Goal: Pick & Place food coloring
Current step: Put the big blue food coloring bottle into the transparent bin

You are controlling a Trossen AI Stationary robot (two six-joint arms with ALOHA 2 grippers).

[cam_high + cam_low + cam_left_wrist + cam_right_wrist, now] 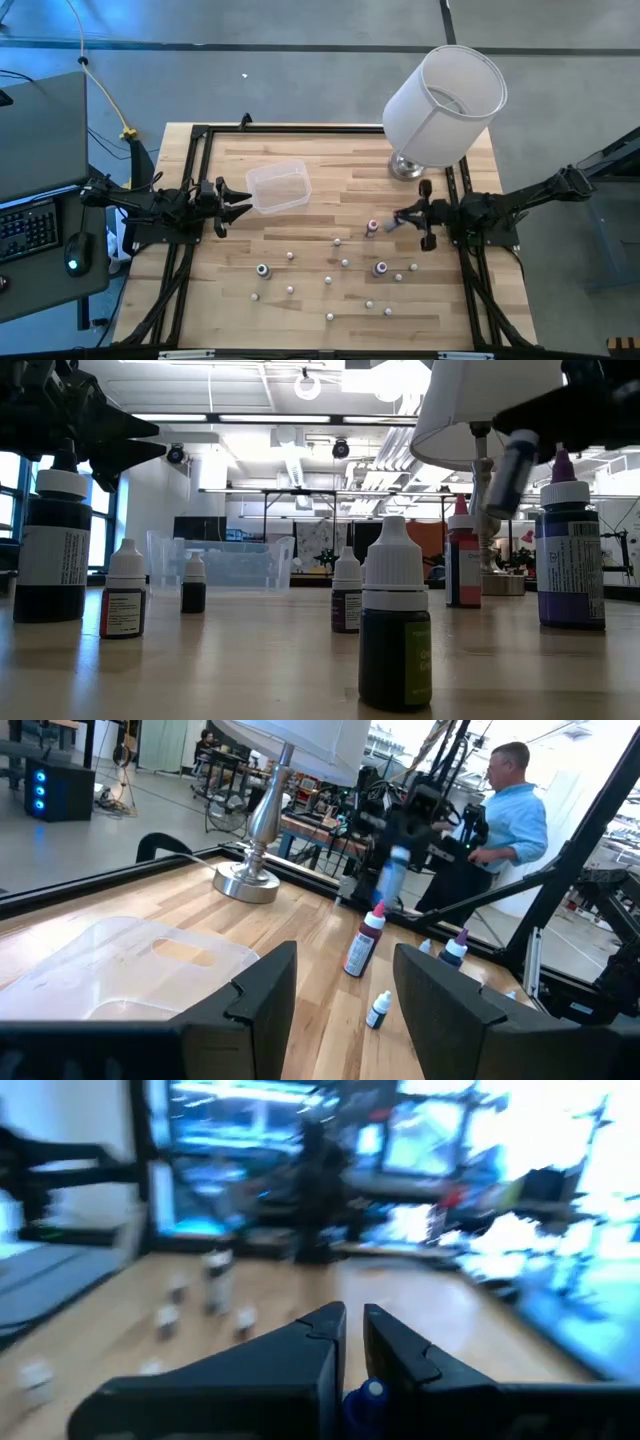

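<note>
Gripping blue-top bottle, R claw raised.

blue-capped bottle mostly hidden (between fingers)

A light wooden table with a black frame around its edges fills the overhead view. A clear plastic tub sits on it toward the far left, open side up. A large white lampshade stands at the far right corner on a shiny metal lamp base. Off the table's left side, a desk holds a black keyboard and a mouse. A person in a light blue shirt stands in the room beyond the table.
</note>
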